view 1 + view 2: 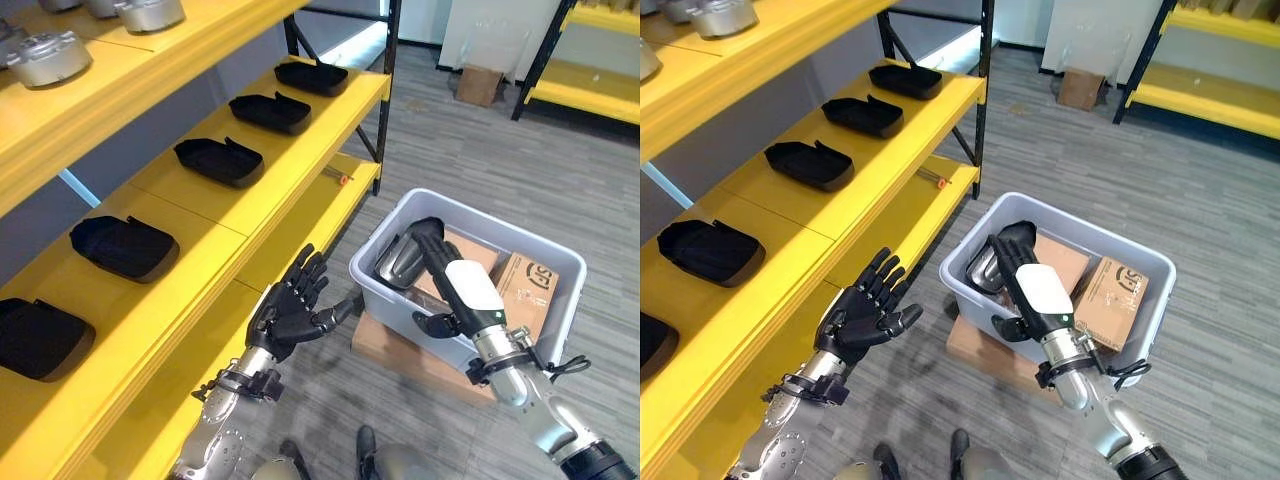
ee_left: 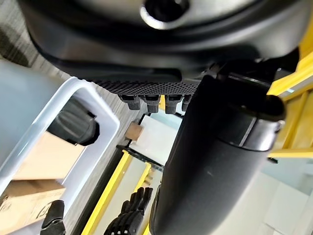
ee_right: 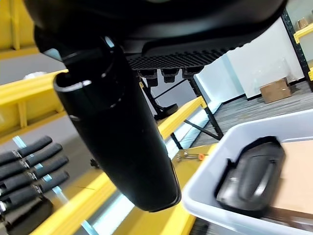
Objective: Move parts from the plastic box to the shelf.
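A pale grey plastic box (image 1: 566, 262) stands on the floor to the right of the yellow shelf (image 1: 205, 218). A dark glossy part (image 1: 400, 262) lies in the box's near left corner, also seen as part (image 3: 250, 177). My right hand (image 1: 452, 282) hovers above the box with its fingers straight, the fingertips over that part. My left hand (image 1: 292, 310) hovers between the shelf and the box, fingers spread, holding nothing. Several black parts (image 1: 218, 160) sit in a row on the shelf's middle level.
Cardboard boxes (image 1: 526, 286) take up the rest of the plastic box, which rests on a flat brown slab (image 1: 395, 350). Silvery metal parts (image 1: 48, 57) sit on the top level. A small orange tool (image 1: 343, 179) lies on the lower level. Another yellow rack (image 1: 590, 72) stands far right.
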Motion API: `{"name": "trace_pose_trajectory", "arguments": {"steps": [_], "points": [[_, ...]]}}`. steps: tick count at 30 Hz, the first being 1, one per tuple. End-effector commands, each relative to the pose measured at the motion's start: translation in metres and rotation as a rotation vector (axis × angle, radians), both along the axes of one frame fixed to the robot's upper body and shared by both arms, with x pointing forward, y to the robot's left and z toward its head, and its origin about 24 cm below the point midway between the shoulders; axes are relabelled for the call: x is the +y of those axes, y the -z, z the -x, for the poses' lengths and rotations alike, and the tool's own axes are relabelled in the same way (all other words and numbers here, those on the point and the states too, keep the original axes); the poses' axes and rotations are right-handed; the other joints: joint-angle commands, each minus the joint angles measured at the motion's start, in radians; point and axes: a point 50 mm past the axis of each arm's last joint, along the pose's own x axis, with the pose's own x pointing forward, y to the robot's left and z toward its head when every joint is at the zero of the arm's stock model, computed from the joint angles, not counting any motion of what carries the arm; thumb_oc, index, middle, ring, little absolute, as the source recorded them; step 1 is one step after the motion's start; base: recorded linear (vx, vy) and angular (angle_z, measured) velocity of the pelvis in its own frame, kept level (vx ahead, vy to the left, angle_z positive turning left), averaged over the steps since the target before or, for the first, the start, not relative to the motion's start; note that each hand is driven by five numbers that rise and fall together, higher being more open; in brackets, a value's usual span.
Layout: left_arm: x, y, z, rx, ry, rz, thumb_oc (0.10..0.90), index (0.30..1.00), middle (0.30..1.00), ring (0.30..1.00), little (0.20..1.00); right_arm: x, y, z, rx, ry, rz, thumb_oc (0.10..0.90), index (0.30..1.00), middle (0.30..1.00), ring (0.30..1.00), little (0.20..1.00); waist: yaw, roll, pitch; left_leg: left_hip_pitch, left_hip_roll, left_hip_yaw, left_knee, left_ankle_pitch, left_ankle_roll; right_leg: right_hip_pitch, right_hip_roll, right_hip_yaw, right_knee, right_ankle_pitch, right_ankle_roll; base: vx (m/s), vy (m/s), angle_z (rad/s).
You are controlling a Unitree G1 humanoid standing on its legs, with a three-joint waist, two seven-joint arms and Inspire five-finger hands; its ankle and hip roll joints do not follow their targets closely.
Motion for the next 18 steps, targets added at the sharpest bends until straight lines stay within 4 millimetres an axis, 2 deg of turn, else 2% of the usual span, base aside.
{"name": "trace_pose_trajectory", "arguments": {"steps": [1,2,6,9,18], "points": [[0.013,-0.033,0.007,-0.208,-0.059,0.071,0.9,1.0,1.0,1.0,1.0,0.013,-0.056,-0.009,-0.259,-0.078,-0.121,0.9,1.0,1.0,1.0,1.0,0.028,0.018,-0.022,-0.03,0.032,0.041,-0.041,0.115,-0.006,0.172,-0.007,-0.141,-0.041,-0.114,0.127,0.25,0.042,-0.01],[0.016,-0.031,0.01,-0.197,-0.066,0.07,0.9,1.0,1.0,1.0,1.0,0.017,-0.055,-0.007,-0.248,-0.091,-0.139,0.9,1.0,1.0,1.0,1.0,0.039,0.016,-0.019,-0.055,0.034,0.029,-0.052,0.15,-0.015,0.186,-0.001,-0.143,-0.026,-0.138,0.124,0.22,0.036,0.09],[0.02,-0.023,0.016,-0.166,-0.057,0.075,0.9,1.0,1.0,1.0,1.0,0.024,-0.053,-0.005,-0.232,-0.116,-0.174,0.9,1.0,1.0,1.0,1.0,0.062,0.007,-0.026,-0.02,0.0,0.051,-0.066,0.064,0.04,0.192,0.009,-0.147,0.014,-0.169,0.129,0.21,0.053,-0.13],[0.017,-0.019,0.014,-0.148,-0.042,0.064,0.9,1.0,1.0,1.0,1.0,0.026,-0.054,-0.006,-0.224,-0.113,-0.204,0.9,1.0,1.0,1.0,1.0,0.066,-0.008,-0.028,0.0,-0.021,0.057,-0.059,0.023,0.06,0.198,0.01,-0.148,-0.002,-0.166,0.132,0.16,0.017,-0.29],[0.014,-0.022,0.011,-0.174,0.004,0.052,0.9,1.0,1.0,1.0,1.0,0.024,-0.06,-0.014,-0.222,-0.061,-0.262,0.9,1.0,1.0,1.0,1.0,0.083,-0.015,0.002,-0.003,-0.046,0.021,-0.062,0.003,0.066,0.161,0.01,-0.148,-0.004,-0.16,0.139,0.05,-0.007,-0.02]]}}
